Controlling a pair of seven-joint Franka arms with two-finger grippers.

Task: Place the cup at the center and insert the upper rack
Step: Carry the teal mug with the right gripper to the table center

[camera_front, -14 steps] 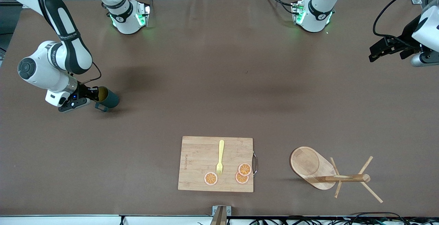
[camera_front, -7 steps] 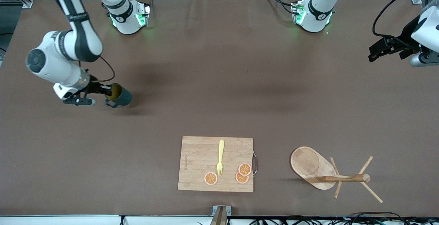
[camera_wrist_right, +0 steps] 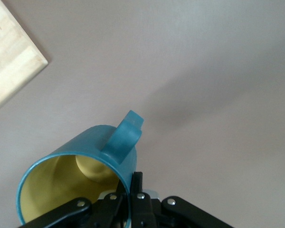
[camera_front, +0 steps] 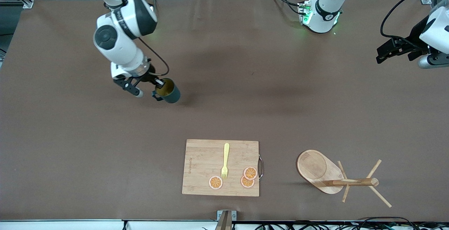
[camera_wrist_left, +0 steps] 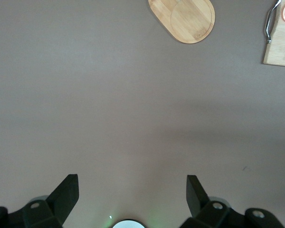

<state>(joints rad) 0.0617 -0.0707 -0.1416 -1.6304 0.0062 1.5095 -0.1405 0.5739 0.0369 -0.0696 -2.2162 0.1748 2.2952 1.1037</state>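
- My right gripper (camera_front: pixel 156 82) is hanging over the counter (camera_front: pixel 224 82) toward the right arm's end, its jaws clamped on the rim of the cup (camera_front: pixel 168 90), one finger inside the mouth and one outside.
- The cup, dark teal with a mustard-yellow inside, is being held tilted in the air, its squarish handle (camera_wrist_right: pixel 125 134) sticking out just beside my grip; its shadow is lying on the bare brown surface below.
- My left gripper (camera_front: pixel 386 50) is waiting above the counter's edge at the left arm's end, its jaws standing wide with nothing between them, as the left wrist view is showing (camera_wrist_left: pixel 133 190).
- The upper rack (camera_front: pixel 336 176) is standing upright near the front camera's edge toward the left arm's end, its oval base (camera_front: pixel 315 168) flat on the counter and its post and peg rods standing up in the air.
- The cutting board (camera_front: pixel 203 167) is lying flat beside the rack, well apart from the cup, with a metal handle (camera_front: pixel 260 167) on the edge facing the rack.
- On the board are resting a yellow fork (camera_front: pixel 225 160) and three orange slices (camera_front: pixel 250 173).
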